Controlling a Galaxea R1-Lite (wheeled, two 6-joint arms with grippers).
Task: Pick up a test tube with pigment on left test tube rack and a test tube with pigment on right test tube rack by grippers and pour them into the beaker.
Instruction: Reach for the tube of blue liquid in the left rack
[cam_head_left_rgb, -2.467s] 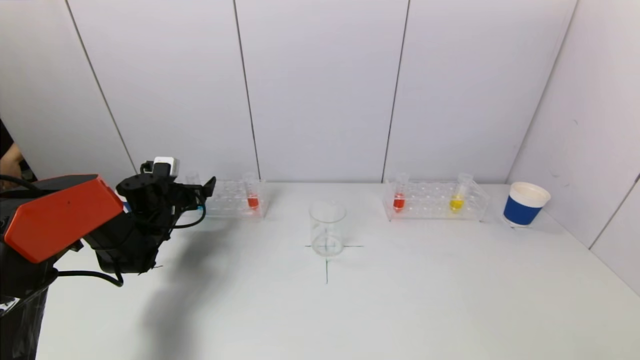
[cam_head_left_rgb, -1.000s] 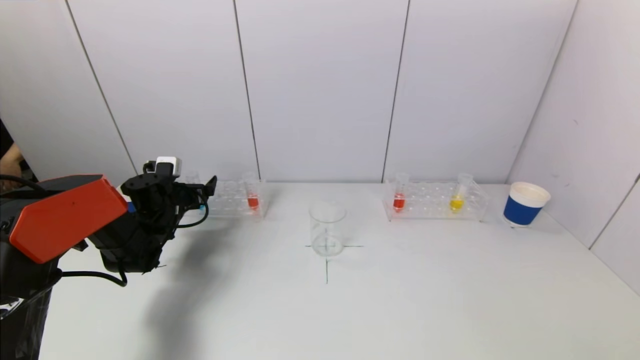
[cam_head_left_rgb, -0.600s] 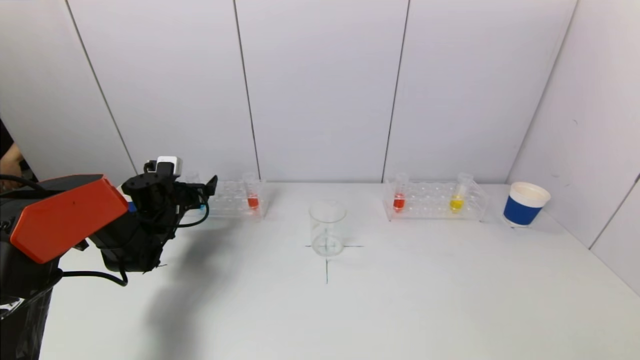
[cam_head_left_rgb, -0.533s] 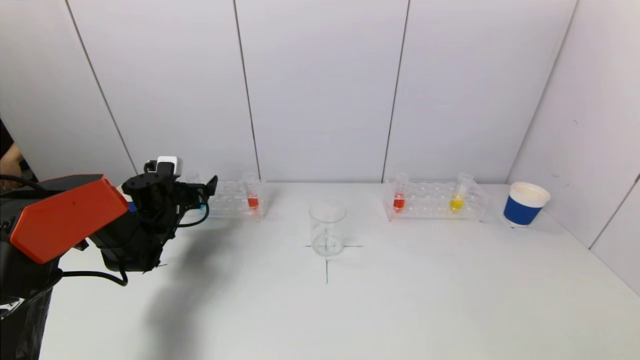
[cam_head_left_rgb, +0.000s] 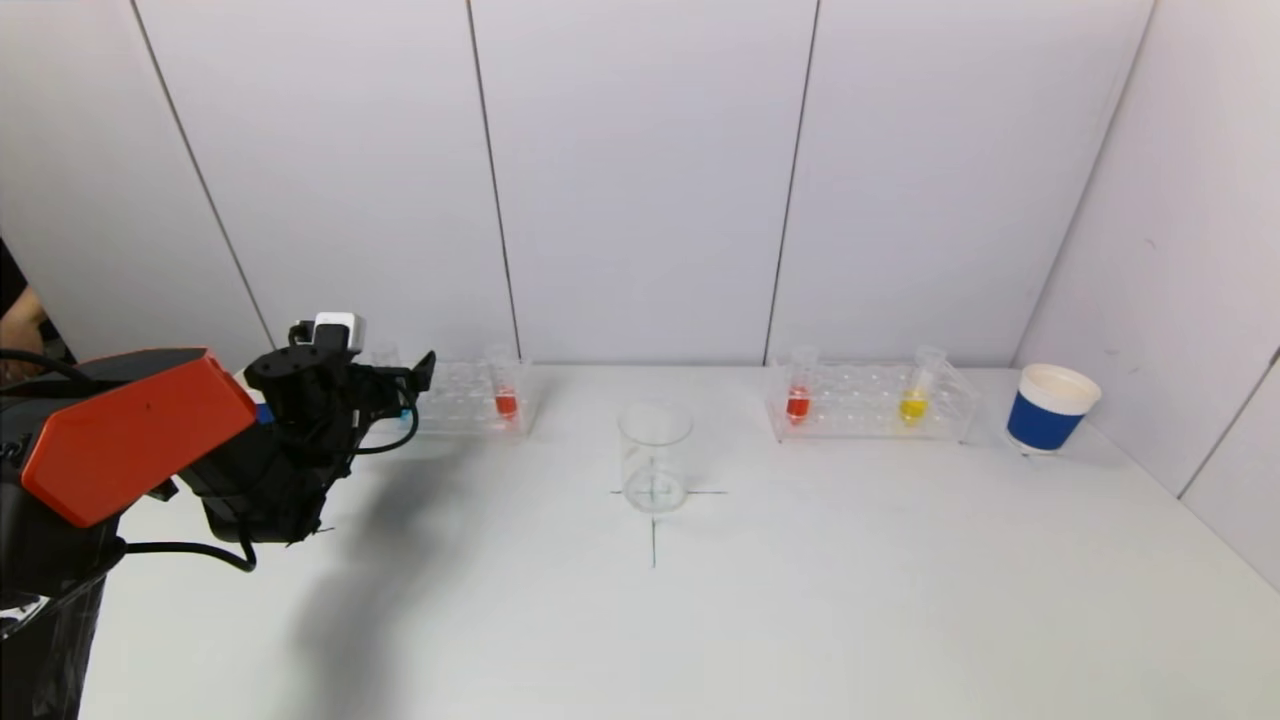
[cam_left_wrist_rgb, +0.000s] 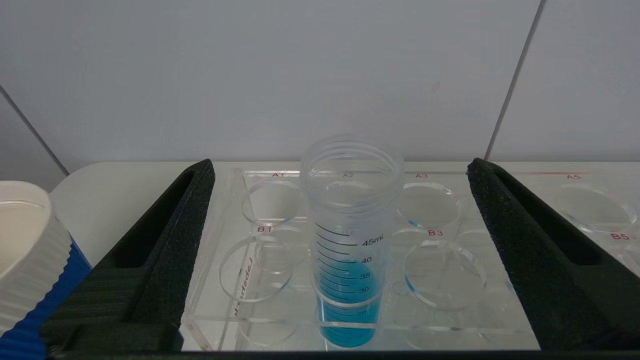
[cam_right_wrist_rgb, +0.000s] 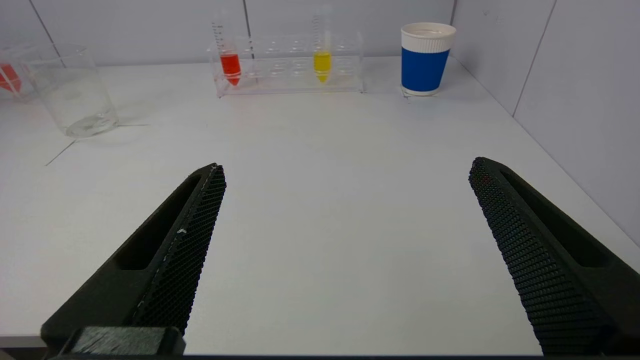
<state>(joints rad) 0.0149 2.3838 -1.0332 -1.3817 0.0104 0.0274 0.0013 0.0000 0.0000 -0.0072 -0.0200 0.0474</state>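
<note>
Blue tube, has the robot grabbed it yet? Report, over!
Left gripper open, straddling blue tube, not touching. Tube upright in left rack. Right gripper open, parked above table. Nothing in the way.

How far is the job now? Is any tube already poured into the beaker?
Nothing is poured: the beaker looks empty. In hand: the left claw is open around the blue tube, which stands in the left rack, not gripped. The right claw is open above bare table, far from the right rack. Left: grip, lift and pour both tubes.
</note>
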